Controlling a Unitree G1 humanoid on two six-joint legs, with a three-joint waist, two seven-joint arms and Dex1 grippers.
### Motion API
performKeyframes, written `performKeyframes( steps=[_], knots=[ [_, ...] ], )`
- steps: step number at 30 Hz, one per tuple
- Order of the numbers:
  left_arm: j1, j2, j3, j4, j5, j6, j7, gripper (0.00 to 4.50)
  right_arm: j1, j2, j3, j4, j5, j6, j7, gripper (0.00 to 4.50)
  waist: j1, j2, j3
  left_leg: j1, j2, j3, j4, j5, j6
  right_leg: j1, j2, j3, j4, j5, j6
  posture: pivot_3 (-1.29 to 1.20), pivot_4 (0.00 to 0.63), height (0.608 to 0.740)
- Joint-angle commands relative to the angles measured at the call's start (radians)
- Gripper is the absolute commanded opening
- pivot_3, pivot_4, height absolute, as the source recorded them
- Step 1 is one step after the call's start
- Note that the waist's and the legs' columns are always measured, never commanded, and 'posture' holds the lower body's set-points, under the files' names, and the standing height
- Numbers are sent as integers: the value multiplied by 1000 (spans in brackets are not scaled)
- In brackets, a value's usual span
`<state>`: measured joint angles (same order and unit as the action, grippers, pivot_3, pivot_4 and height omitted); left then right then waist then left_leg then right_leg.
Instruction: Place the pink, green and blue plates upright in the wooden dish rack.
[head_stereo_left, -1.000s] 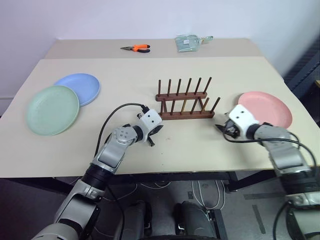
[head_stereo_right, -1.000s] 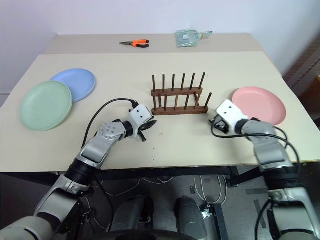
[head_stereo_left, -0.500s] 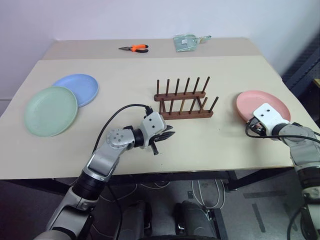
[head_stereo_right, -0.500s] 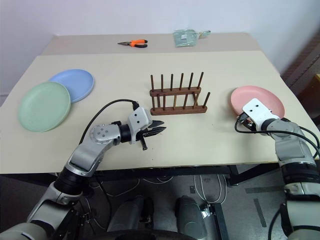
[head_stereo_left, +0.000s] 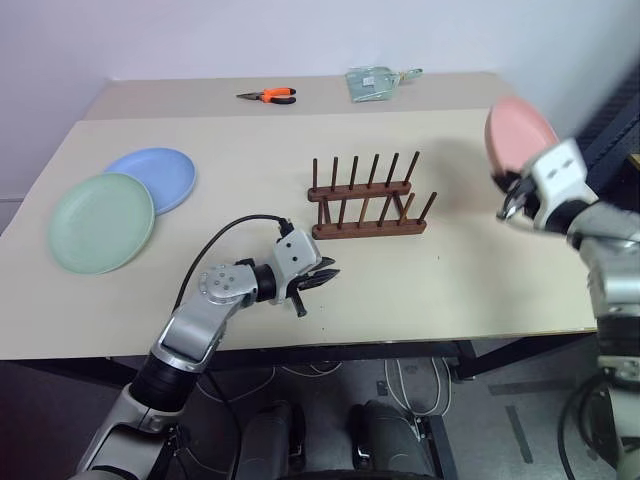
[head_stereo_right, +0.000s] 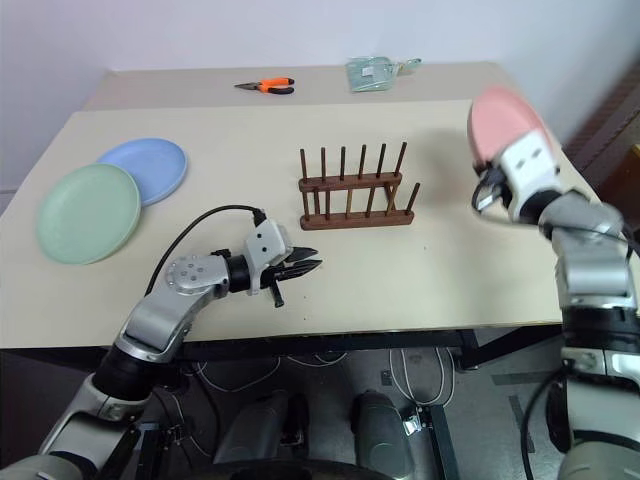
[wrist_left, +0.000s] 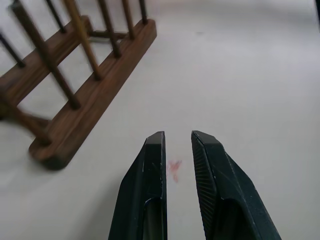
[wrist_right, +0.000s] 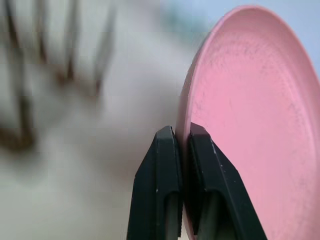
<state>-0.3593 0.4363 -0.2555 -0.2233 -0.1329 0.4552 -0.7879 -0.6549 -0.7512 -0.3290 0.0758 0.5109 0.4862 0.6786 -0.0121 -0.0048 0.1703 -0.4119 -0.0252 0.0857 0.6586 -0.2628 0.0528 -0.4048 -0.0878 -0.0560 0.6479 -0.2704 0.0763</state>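
Beige table (head_stereo_left: 450, 280) — rack (head_stereo_left: 365, 200), green plate (head_stereo_left: 100, 220), blue plate (head_stereo_left: 155, 175), pliers (head_stereo_left: 270, 96)

No legible text, labels, brand marks, numbers or signs in any view. Small packet (head_stereo_left: 375, 83) at upper centre of the table (head_stereo_left: 250, 150): possible printing, too small to read.

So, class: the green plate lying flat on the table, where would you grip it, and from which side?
Grip the green plate by its thin raised rim, on the near edge facing the robot. It lies flat, and the blue plate crowds its far-right edge, so that side looks awkward.
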Motion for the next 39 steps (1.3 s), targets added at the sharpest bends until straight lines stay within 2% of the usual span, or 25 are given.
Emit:
performKeyframes(
  steps=[1, 3, 7, 13, 22, 25, 26, 28, 30, 34, 37, 39],
  knots=[
    [-5, 13, 26, -23, -21, -10, -10, 826, -43, 11, -134, -141, 351, 239, 44, 36, 9, -1, 0, 0, 0, -1, 0, -1, 2, 1, 0, -1, -1, 0, 0, 0, 150, 740],
    [-14, 16, 30, -15, -28, -8, -12, 826, -55, 27, -151, -148, 450, 324, 31, 36, 17, -2, -1, -1, 0, -3, 0, -3, 4, 2, 0, -2, -3, 0, 0, 0, 150, 740],
    [-22, 12, 31, -14, -33, -1, -13, 826, -77, 66, -131, -119, 528, 406, -7, 36, 18, -1, 0, -3, 0, -1, 1, -5, 7, 0, -3, -2, -5, 0, -1, 0, 150, 740],
    [-9, 12, 27, -34, -41, 7, -3, 826, -91, 97, -112, -38, 531, 450, -37, 36, 17, -1, 0, -10, 0, 0, 1, -2, 3, -6, -3, -3, -4, 2, 1, 0, 150, 740],
    [0, 21, 33, -49, -53, 19, 0, 826, -123, 119, -86, 117, 467, 451, -83, 36, 15, 0, 0, -11, 0, 0, 3, -3, 5, -7, -3, -3, -4, 2, 1, 0, 150, 740],
    [-1, 14, 45, -48, -76, 39, 2, 826, -146, 126, -84, 142, 437, 414, -86, 960, 11, 0, 0, -11, 0, 0, 3, -3, 5, -7, -3, -3, -4, 2, 1, 0, 150, 740],
    [-2, 12, 52, -48, -84, 45, 6, 826, -157, 130, -87, 148, 423, 395, -95, 1391, 7, 0, 0, -11, 0, 0, 3, -3, 5, -7, -3, -3, -4, 2, 1, 0, 150, 740],
    [-5, 0, 73, -49, -103, 66, 23, 1323, -176, 132, -85, 154, 381, 344, -116, 2401, 2, 0, 0, -12, 0, 0, 3, -3, 5, -8, -3, -3, -4, 2, 1, 0, 150, 740],
    [-7, -13, 99, -55, -130, 79, 34, 2107, -177, 126, -63, 141, 326, 291, -114, 3352, 0, 0, 0, -13, 0, 0, 3, -2, 4, -8, -3, -3, -3, 2, 2, 0, 150, 740],
    [-43, -90, 244, -42, -196, 108, 164, 4113, -179, 96, -27, 102, 190, 127, -102, 3378, 1, 0, 0, -13, -1, 0, 4, -1, 3, -8, -3, -3, -3, 2, 2, 0, 150, 740],
    [-122, -161, 432, 25, -186, 89, 406, 4113, -215, 53, -15, 90, 80, -20, -110, 3378, 3, 0, 0, -14, -1, -1, 5, -1, 3, -9, -3, -4, -3, 3, 4, 0, 150, 740],
    [-169, -148, 533, 79, -122, 78, 569, 4113, -226, 35, -2, 44, 54, -70, -85, 3378, 1, 0, 0, -15, -1, 0, 6, -1, 3, -9, -2, -4, -2, 3, 4, 0, 150, 740]
  ],
)
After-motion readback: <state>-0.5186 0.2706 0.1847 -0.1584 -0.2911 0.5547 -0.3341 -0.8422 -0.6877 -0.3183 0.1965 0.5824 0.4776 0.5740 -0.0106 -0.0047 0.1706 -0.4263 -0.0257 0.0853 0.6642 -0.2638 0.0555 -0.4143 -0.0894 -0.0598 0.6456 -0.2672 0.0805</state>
